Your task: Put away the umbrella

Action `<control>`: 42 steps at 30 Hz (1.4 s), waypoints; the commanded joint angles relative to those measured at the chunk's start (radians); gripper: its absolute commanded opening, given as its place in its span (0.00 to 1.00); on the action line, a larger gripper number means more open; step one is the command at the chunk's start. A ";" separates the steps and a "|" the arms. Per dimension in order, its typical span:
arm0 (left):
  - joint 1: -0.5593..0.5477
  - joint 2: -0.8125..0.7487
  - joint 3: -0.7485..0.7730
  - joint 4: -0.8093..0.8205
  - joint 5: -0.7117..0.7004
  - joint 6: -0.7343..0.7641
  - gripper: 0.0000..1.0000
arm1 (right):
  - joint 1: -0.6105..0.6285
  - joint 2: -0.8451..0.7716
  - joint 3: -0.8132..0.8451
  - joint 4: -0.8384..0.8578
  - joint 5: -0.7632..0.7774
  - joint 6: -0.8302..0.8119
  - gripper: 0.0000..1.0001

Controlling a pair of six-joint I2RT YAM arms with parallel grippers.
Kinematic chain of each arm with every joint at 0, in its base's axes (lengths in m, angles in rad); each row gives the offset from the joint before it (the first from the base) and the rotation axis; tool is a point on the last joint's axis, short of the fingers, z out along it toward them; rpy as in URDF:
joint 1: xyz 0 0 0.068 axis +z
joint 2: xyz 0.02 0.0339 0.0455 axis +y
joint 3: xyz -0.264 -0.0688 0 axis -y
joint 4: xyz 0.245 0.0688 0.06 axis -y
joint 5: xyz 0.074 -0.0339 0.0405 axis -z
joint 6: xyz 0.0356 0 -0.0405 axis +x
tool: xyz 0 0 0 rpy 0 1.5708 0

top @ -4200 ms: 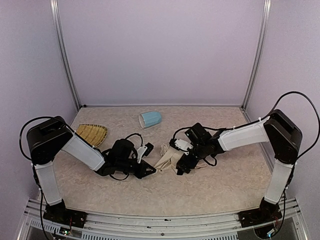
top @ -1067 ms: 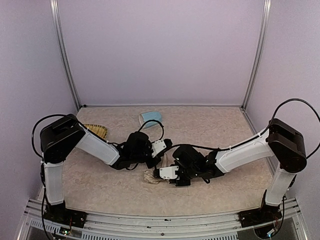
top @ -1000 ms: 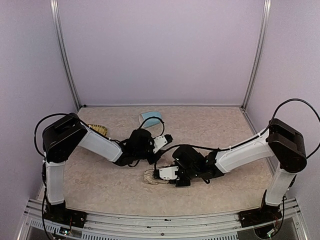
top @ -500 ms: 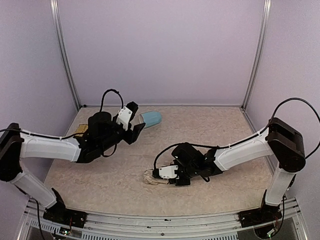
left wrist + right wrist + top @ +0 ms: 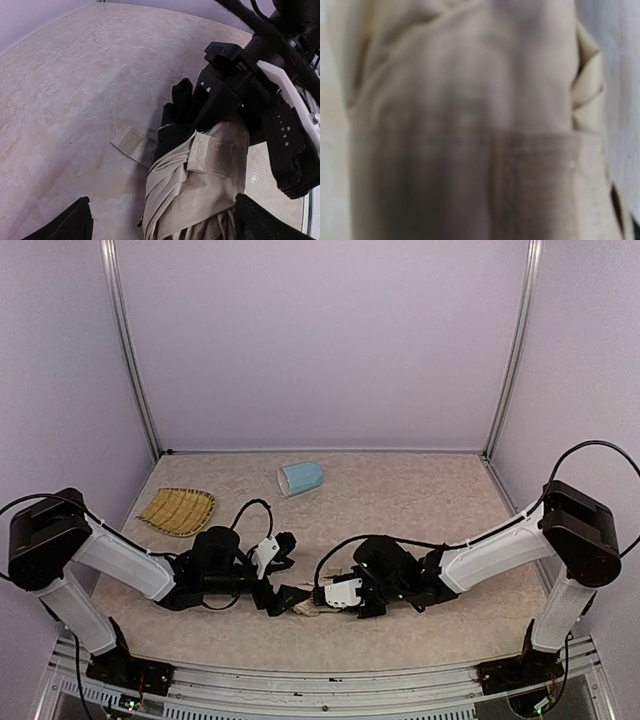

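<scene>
The umbrella (image 5: 304, 609) lies folded on the table near the front edge, a cream-beige bundle with black lining showing at one end. My right gripper (image 5: 326, 600) is shut on its right part, and in the left wrist view its black fingers (image 5: 220, 100) clamp the fabric. My left gripper (image 5: 287, 596) is low at the umbrella's left end and open. Its two fingertips (image 5: 75, 225) stand wide on either side of the umbrella (image 5: 200, 195). The beige strap (image 5: 131, 143) lies loose on the table. Blurred cream fabric of the umbrella (image 5: 470, 125) fills the right wrist view, and my own fingers are hidden there.
A light-blue mug (image 5: 301, 478) lies on its side at the back centre. A woven yellow tray (image 5: 177, 509) sits at the back left. Purple walls with metal posts enclose the table on three sides.
The left arm swung up and then back down to the front beside the umbrella, and its jaws opened wide. The right gripper and umbrella shifted slightly towards the front.
</scene>
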 commanded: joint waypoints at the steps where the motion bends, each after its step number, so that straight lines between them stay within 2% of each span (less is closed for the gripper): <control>1: -0.025 0.058 0.037 0.047 0.132 0.107 0.99 | 0.012 0.034 -0.069 -0.151 -0.009 -0.017 0.00; 6: -0.020 0.156 0.095 0.030 0.235 0.128 0.99 | 0.014 0.039 -0.076 -0.140 -0.001 -0.020 0.00; 8: -0.019 0.188 0.115 -0.010 0.202 0.132 0.99 | 0.014 0.038 -0.078 -0.135 -0.001 -0.019 0.00; 10: -0.017 0.200 0.114 -0.027 0.112 0.133 0.95 | 0.014 0.033 -0.082 -0.127 -0.001 -0.021 0.00; 15: -0.032 0.194 0.104 -0.058 0.015 0.218 0.72 | 0.014 0.032 -0.089 -0.090 -0.001 -0.026 0.00; 17: -0.049 0.208 0.097 -0.020 -0.005 0.234 0.60 | 0.014 0.042 -0.083 -0.077 0.025 -0.025 0.00; 20: -0.063 0.230 0.078 0.067 0.002 0.237 0.47 | 0.014 0.050 -0.073 -0.068 0.035 -0.024 0.00; 22: -0.065 0.238 0.070 0.085 0.016 0.241 0.31 | 0.014 0.050 -0.073 -0.063 0.034 -0.023 0.00; 26: -0.072 0.229 0.050 0.059 0.037 0.291 0.01 | 0.014 0.050 -0.072 -0.061 0.060 -0.008 0.17; 29: -0.085 0.209 0.032 0.043 0.011 0.337 0.00 | 0.014 0.041 -0.068 -0.056 0.069 0.006 0.35; 35: -0.118 0.197 0.004 0.062 -0.194 0.397 0.00 | 0.015 -0.006 -0.066 -0.042 0.113 0.052 0.55; 36: -0.122 0.196 -0.005 0.076 -0.229 0.410 0.00 | 0.016 -0.029 -0.075 -0.037 0.108 0.060 0.65; 37: -0.128 0.198 -0.013 0.090 -0.256 0.427 0.00 | 0.016 -0.051 -0.086 -0.036 0.090 0.064 0.89; 38: -0.136 0.201 -0.017 0.093 -0.288 0.444 0.00 | 0.015 -0.081 -0.100 -0.029 0.071 0.067 0.99; 42: -0.166 0.234 -0.002 0.048 -0.367 0.511 0.00 | 0.021 -0.172 -0.136 -0.050 0.011 0.071 1.00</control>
